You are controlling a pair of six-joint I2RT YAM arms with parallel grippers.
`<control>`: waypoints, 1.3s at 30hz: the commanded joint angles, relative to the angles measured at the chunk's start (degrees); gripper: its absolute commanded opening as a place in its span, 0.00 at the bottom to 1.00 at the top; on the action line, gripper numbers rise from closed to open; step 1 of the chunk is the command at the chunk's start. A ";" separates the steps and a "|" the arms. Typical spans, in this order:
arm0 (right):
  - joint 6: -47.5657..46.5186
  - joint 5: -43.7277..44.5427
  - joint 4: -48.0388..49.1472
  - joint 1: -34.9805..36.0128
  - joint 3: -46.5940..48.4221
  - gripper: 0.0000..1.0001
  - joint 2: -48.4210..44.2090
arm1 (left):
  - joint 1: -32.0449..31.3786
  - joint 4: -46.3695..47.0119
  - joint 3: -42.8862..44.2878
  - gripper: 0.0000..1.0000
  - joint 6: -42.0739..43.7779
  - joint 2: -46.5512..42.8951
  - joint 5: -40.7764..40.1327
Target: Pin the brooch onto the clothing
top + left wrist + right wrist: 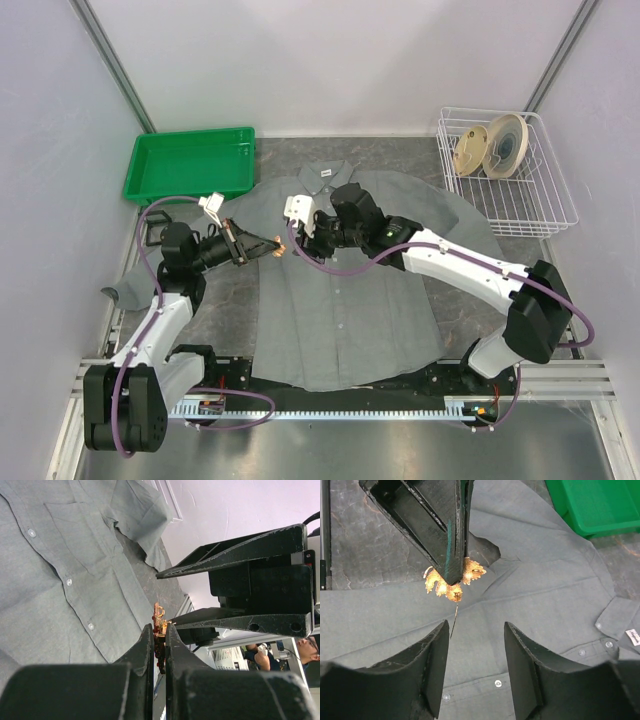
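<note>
The grey shirt [345,300] lies flat and buttoned on the table, collar to the back. My left gripper [262,247] is shut on the orange-gold leaf-shaped brooch [276,250] and holds it above the shirt's right chest. In the left wrist view the brooch [159,616] is pinched edge-on between the fingertips [146,645]. My right gripper [300,238] is open and empty, facing the brooch from the right. In the right wrist view the brooch [451,582] hangs from the left fingers [432,525], its thin pin pointing down at my right gripper [475,645].
A green tray [190,165] sits at the back left. A white wire basket [535,205] with round plates stands at the back right. The shirt's right sleeve [125,293] trails past the left arm. The dark mat [225,300] shows beside the shirt.
</note>
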 commanded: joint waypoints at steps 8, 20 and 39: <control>-4.23 0.29 2.37 2.19 0.89 0.45 0.48 | 0.00 1.21 1.61 0.02 -1.61 -1.62 1.66; -8.19 1.79 3.34 3.07 0.90 0.10 0.39 | -0.17 -2.56 3.28 0.02 1.63 -1.71 3.06; -9.42 -1.64 2.72 2.98 -0.16 0.00 -1.19 | -1.22 -11.88 6.53 0.40 13.15 -1.27 7.19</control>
